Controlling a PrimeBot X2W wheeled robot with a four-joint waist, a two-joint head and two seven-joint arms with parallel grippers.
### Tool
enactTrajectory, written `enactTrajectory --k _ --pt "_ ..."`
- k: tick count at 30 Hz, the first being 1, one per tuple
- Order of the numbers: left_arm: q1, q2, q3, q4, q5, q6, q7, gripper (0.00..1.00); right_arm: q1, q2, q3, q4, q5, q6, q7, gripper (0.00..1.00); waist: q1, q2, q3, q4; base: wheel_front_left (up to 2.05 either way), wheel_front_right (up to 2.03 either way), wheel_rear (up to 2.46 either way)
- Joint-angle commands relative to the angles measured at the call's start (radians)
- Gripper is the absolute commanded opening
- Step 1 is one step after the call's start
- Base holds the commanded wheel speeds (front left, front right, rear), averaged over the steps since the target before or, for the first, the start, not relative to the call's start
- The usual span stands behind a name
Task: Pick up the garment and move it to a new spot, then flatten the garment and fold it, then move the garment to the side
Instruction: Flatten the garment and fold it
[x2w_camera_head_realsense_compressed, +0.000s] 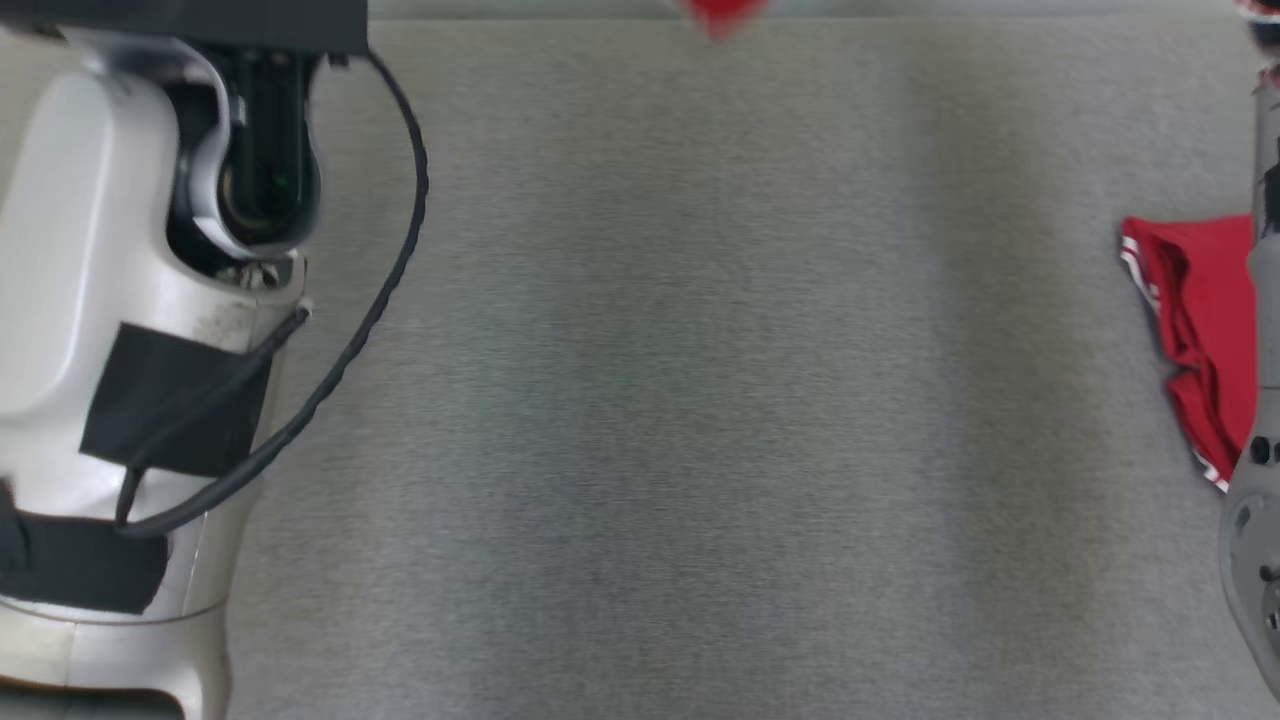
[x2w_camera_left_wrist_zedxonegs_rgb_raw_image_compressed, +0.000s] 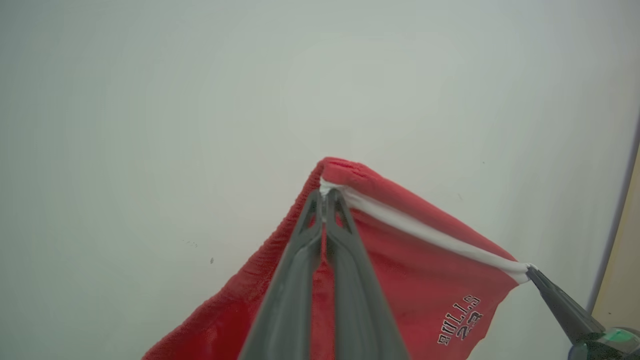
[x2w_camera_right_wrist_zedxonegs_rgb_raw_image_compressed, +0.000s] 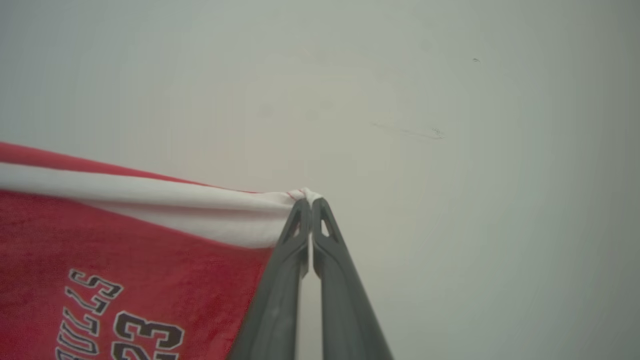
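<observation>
Pale backdrop (x2w_camera_left_wrist_zedxonegs_rgb_raw_image_compressed: 150, 100) — left gripper (x2w_camera_left_wrist_zedxonegs_rgb_raw_image_compressed: 325, 197), right gripper (x2w_camera_right_wrist_zedxonegs_rgb_raw_image_compressed: 311, 202) clamp garment (x2w_camera_left_wrist_zedxonegs_rgb_raw_image_compressed: 400, 260)

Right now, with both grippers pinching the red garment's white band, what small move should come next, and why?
Probably bring the white band down toward the grey table, keeping it stretched: the left gripper and right gripper each pinch one end, and the red garment hangs from it.
</observation>
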Motion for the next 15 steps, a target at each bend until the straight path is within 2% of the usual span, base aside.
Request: enactTrajectory --k 1,4,8,12,15 --pt "-0.010 -0.021 0.015 0.004 0.006 -0.022 -0.017 0.00 -0.005 -0.001 -0.003 0.015 -0.034 -0.002 -0.022 0.00 -0.0001 -0.0001 0.043 -0.056 0.00 0.00 0.00" --pt "0.067 -0.030 -0.010 0.027 0.022 -0.052 -0.025 0.00 0.054 -0.001 0.053 0.074 -0.055 -0.002 0.002 0.00 -0.0001 -0.0001 0.037 -0.060 0.00 0.00 0.00" --pt "0.185 -0.030 -0.070 0.077 0.038 -0.077 -0.027 0.00 0.136 -0.014 0.112 0.139 -0.002 -0.002 0.046 0.00 -0.0001 -0.0001 0.023 -0.059 0.00 0.00 0.00" --pt "0.373 -0.011 -0.159 0.173 0.051 -0.096 -0.019 0.00 0.284 -0.026 0.205 0.180 0.112 -0.002 0.107 0.00 -0.0001 -0.0001 -0.005 -0.059 0.00 0.00 0.00" --pt "0.497 0.002 -0.213 0.219 0.047 -0.103 -0.018 0.00 0.420 -0.039 0.281 0.142 0.263 -0.002 0.178 0.00 -0.0001 -0.0001 -0.046 -0.045 0.00 0.00 0.00"
